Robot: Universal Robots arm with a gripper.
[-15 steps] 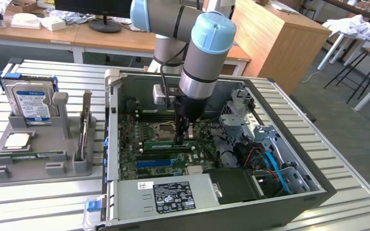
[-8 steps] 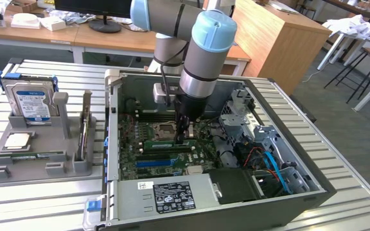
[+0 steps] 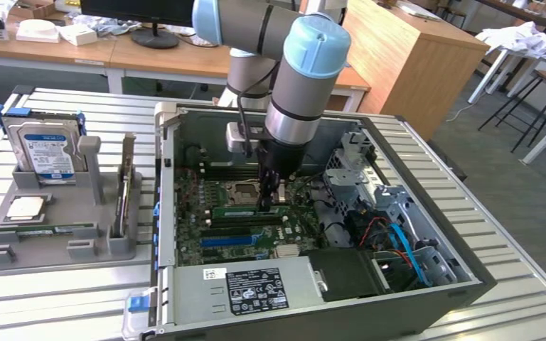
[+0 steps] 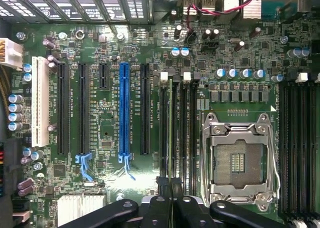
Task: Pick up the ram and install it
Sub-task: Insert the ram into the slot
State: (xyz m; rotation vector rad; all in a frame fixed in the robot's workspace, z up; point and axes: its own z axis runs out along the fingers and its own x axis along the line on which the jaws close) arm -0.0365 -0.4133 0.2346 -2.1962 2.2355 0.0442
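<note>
Seating the ram well means keeping it upright along the memory slots, gripper fingers clamped on its top edge.

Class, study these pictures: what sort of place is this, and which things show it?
Probably a robotics lab set up for computer assembly: a robot arm reaches into an open PC case on a metal table, a grey fixture beside it holds a hard drive, and wooden desks stand behind.
</note>
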